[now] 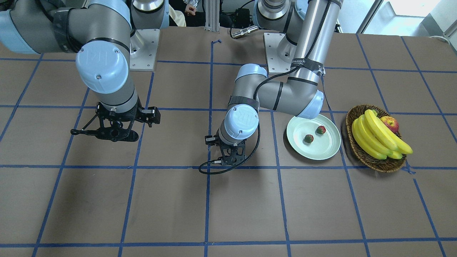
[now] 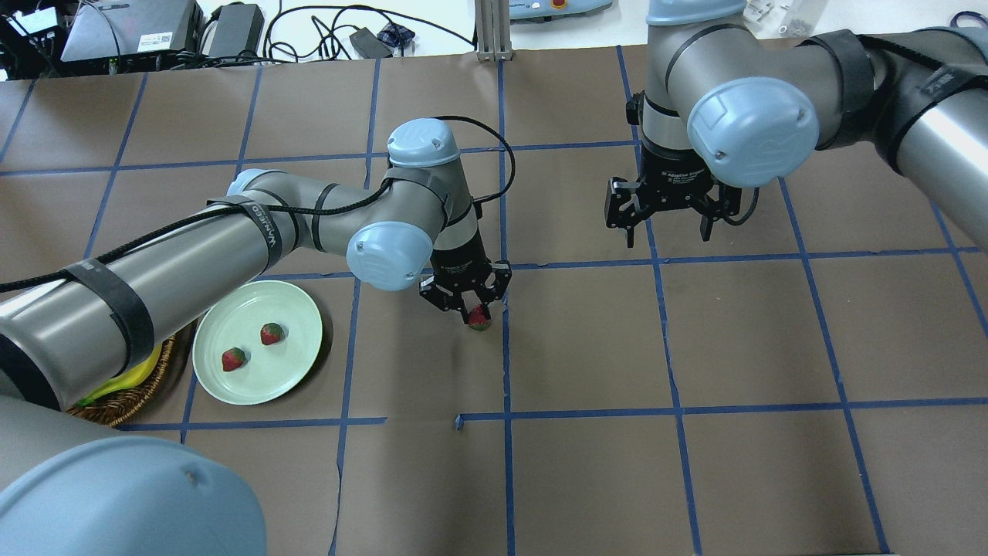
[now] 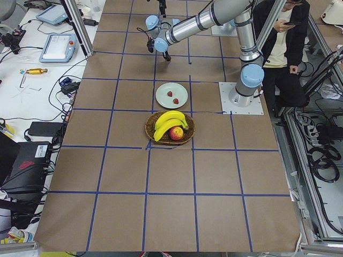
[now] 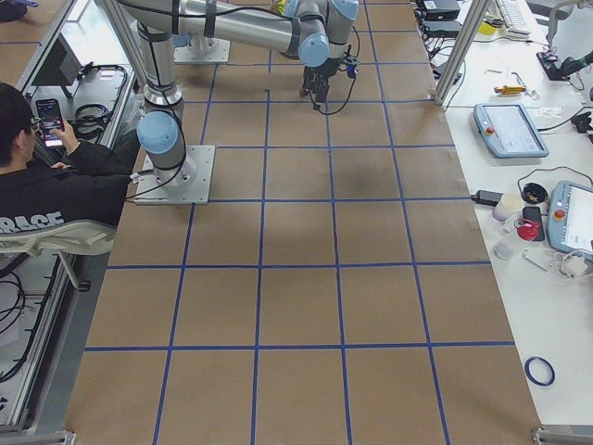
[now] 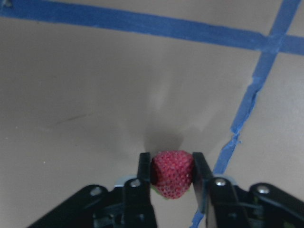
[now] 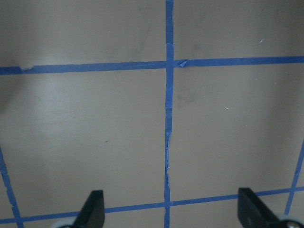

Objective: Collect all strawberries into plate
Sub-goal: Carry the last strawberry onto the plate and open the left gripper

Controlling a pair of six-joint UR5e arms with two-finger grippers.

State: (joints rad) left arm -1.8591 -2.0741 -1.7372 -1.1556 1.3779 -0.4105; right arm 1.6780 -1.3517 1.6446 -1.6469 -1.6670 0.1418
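Beside tape line (image 5: 244,109), left end effector (image 5: 171,160) clamping strawberry (image 5: 172,179), plate (image 2: 287,372) well apart, right end effector (image 6: 171,194) spread

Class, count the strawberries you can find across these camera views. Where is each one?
3. Two strawberries lie apart on the mint-green plate. The third strawberry is clamped in the left gripper, beside a blue tape line. None seems hidden.

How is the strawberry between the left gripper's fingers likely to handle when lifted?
The strawberry looks small and probably light, so lifting should be easy. Its rounded, tapered sides sit between flat fingers, so it may twist or slip. Released on the plate, it might roll slightly.
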